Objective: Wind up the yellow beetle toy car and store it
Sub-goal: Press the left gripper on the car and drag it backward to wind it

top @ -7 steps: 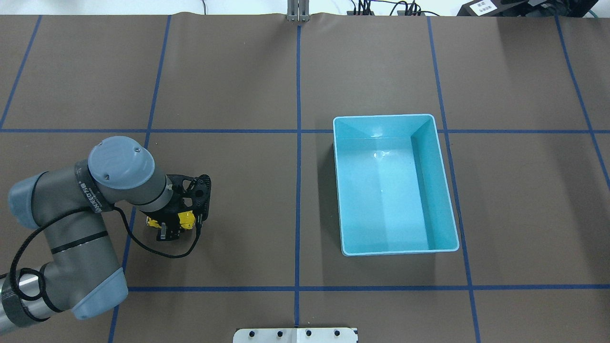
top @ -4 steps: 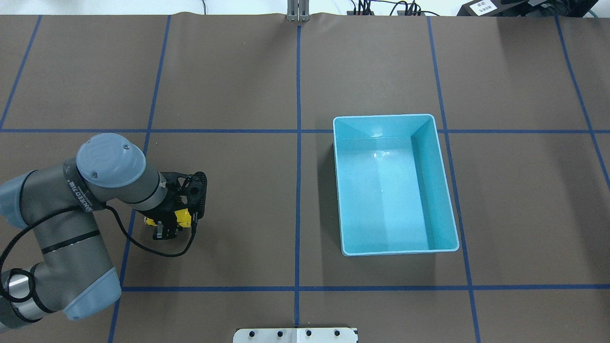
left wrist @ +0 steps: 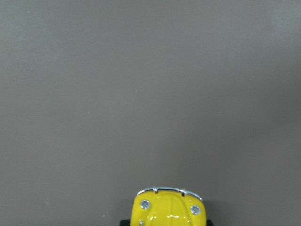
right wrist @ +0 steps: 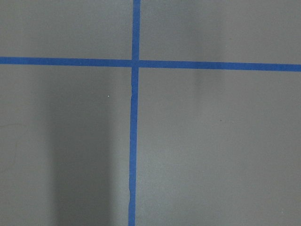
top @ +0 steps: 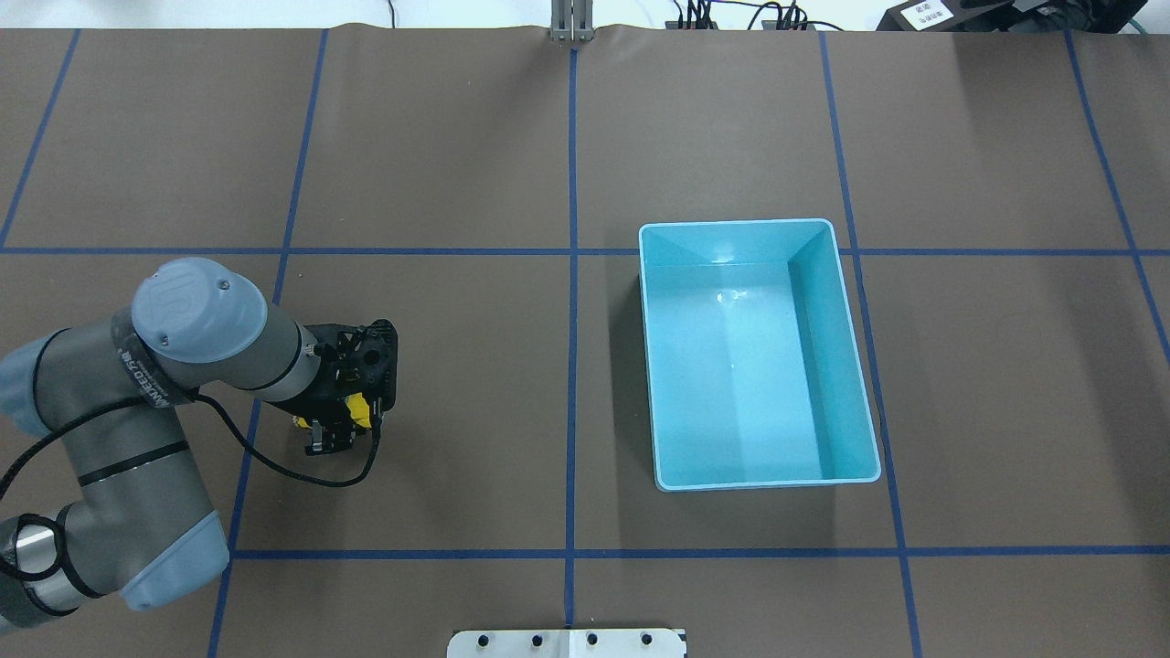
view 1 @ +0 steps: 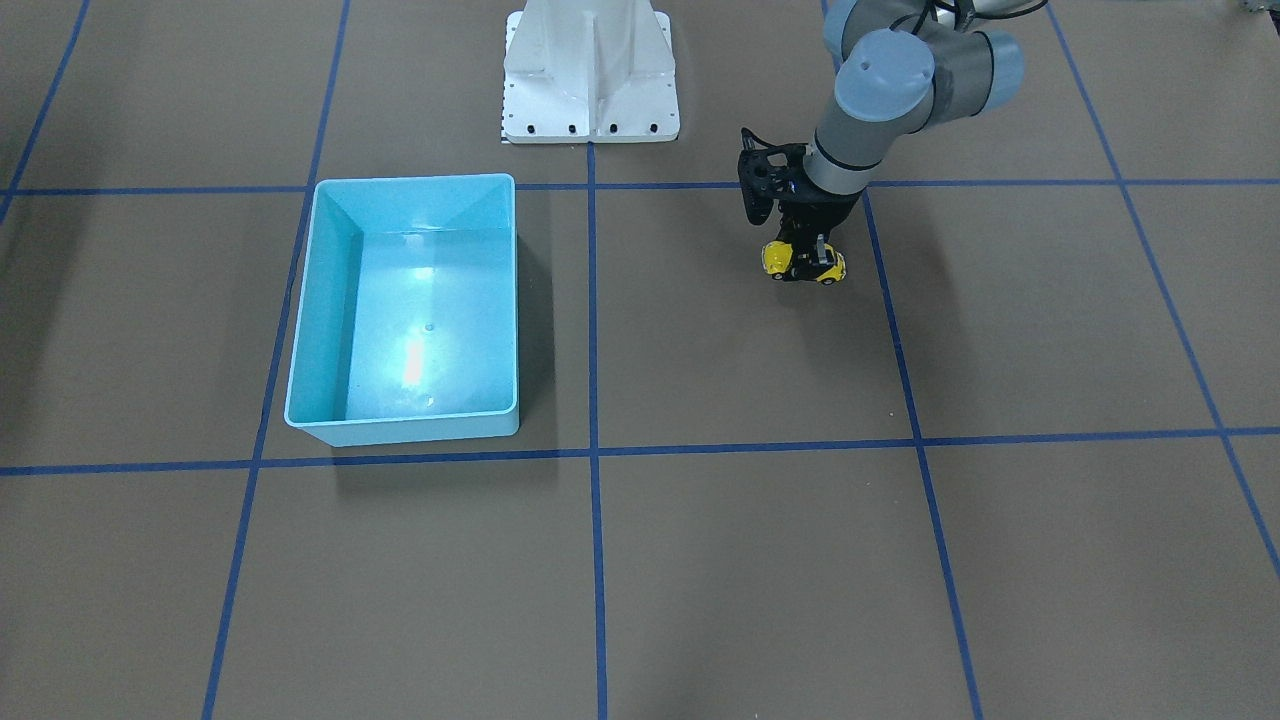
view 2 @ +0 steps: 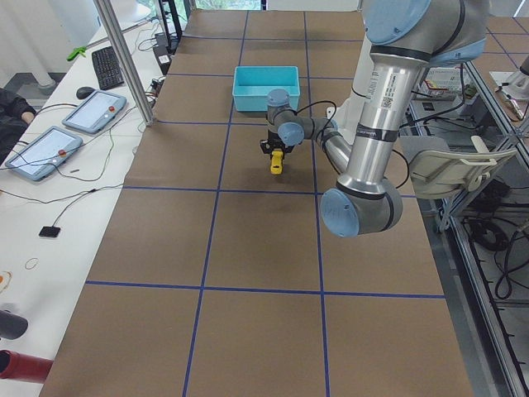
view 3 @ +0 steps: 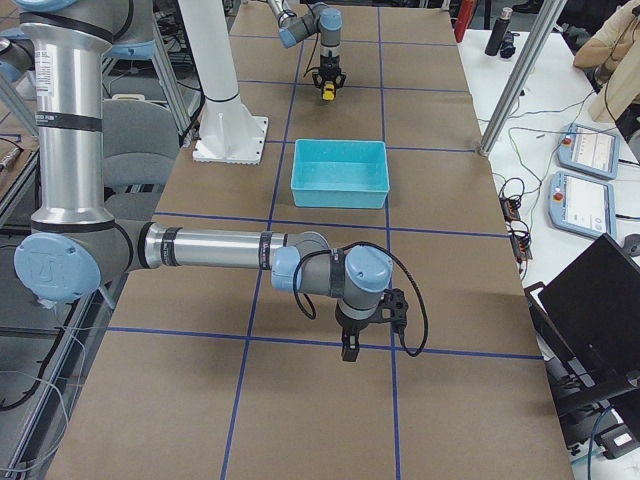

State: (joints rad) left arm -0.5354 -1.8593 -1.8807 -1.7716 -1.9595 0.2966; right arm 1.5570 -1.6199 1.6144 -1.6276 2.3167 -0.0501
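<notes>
Yellow beetle toy car (view 1: 803,263) clamped between fingers of left gripper (view 1: 806,266), low at the table (view 1: 700,350), contact unclear, well apart from the blue bin (view 1: 400,432). Right gripper (view 3: 348,350) hangs over table; can't tell how open.

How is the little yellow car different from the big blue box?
The yellow beetle toy car is tiny; the light-blue bin is far bigger. The car is glossy yellow and rounded, the bin pale blue and boxy. The left gripper clamps the car, while nothing touches the bin, which is empty. The bin rests on the brown table; whether the car touches the table too is unclear.
</notes>
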